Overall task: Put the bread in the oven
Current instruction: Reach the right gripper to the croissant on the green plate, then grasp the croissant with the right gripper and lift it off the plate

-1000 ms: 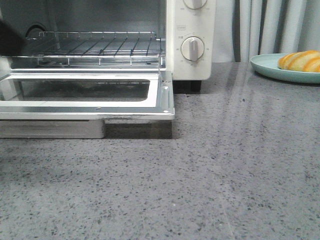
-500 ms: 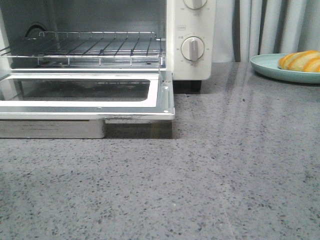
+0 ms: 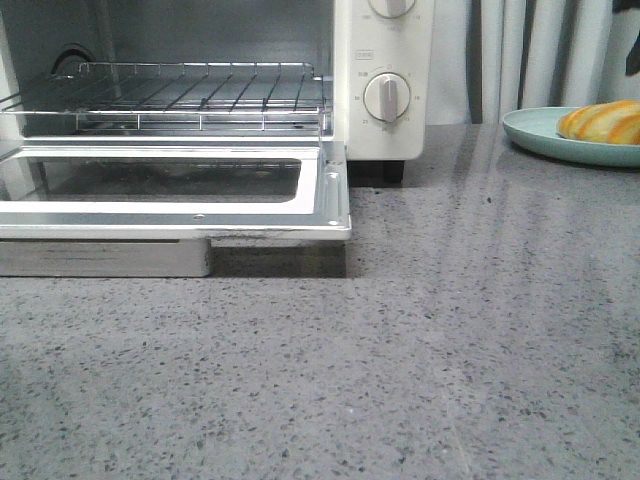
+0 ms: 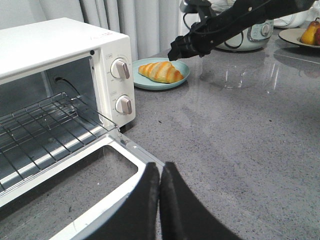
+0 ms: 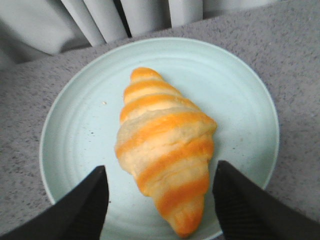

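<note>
The bread, a golden-orange roll with cream stripes, lies on a pale green plate. My right gripper is open just above it, one finger on each side of its tapered near end, not touching. The bread also shows at the far right in the front view and in the left wrist view. The cream-white oven stands with its glass door folded down and its wire rack bare. My left gripper is shut and empty over the door's corner.
The counter is grey speckled stone. My right arm reaches over it to the plate. A white appliance and a dish of fruit stand at the back. Curtains hang behind.
A dark shape at the left edge of the oven opening has left the front view. The bread, plate and oven door have not moved.
</note>
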Controlling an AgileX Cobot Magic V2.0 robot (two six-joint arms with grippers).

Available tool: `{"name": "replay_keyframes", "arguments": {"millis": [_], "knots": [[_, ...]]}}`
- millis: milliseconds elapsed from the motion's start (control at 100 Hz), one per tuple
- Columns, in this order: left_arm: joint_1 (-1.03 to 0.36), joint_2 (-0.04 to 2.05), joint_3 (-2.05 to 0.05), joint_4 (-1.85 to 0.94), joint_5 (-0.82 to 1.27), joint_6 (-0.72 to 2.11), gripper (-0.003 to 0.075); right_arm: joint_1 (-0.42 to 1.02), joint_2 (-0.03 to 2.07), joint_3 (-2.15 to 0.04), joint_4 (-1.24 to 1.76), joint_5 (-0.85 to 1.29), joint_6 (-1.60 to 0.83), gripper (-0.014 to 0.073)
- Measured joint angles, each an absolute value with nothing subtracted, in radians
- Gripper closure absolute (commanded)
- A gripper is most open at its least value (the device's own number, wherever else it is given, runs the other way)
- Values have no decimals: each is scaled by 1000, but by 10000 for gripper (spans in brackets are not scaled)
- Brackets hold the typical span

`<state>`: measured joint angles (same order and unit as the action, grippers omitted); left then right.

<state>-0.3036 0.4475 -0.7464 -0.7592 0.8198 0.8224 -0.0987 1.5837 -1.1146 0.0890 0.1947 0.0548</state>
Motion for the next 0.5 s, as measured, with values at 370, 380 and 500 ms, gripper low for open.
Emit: {"name": "replay_keyframes", "arguments": {"millis": [370,380,500], "knots": [[-304,447,-746,-759,825,807,742,-99,1720,-1118,89,181,55,276],[-304,447,-746,-759,825,807,742,-99,1724,-1118,89,182,55,295],[-304,447,-746,-759,825,807,742,-99,1732,-1123,89,196,55,523]]}}
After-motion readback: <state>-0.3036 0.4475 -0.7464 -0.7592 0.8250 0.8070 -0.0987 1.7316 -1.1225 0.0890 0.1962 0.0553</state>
